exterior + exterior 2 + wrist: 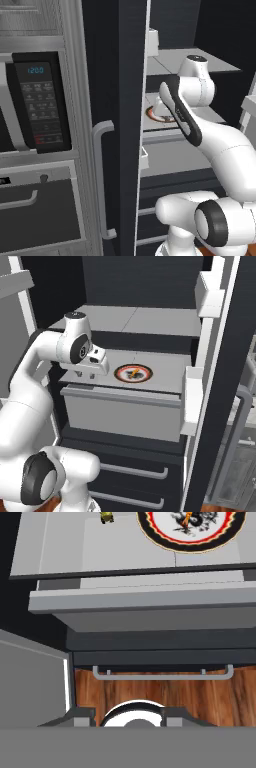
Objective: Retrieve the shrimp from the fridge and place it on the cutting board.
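The fridge (120,100) stands open, its pale grey shelves (150,321) in view. On the middle shelf lies a white plate with an orange-red ring (120,374), and the tiny orange shrimp (134,373) sits on it. My gripper (86,376) hangs in front of the shelf, left of the plate and apart from it, pointing down. Its jaws stand open with nothing between them. In the hand view the shrimp (187,518) and the plate (165,542) are at the top edge, far from my gripper (127,714). The cutting board is out of view.
A yellow-green lump (106,517) lies on the shelf beside the plate. Below the shelf is a pale grey drawer (120,411), then dark drawers with grey handles (132,471). Door bins (192,401) jut out at right. A microwave (40,100) and oven (40,210) stand left of the fridge.
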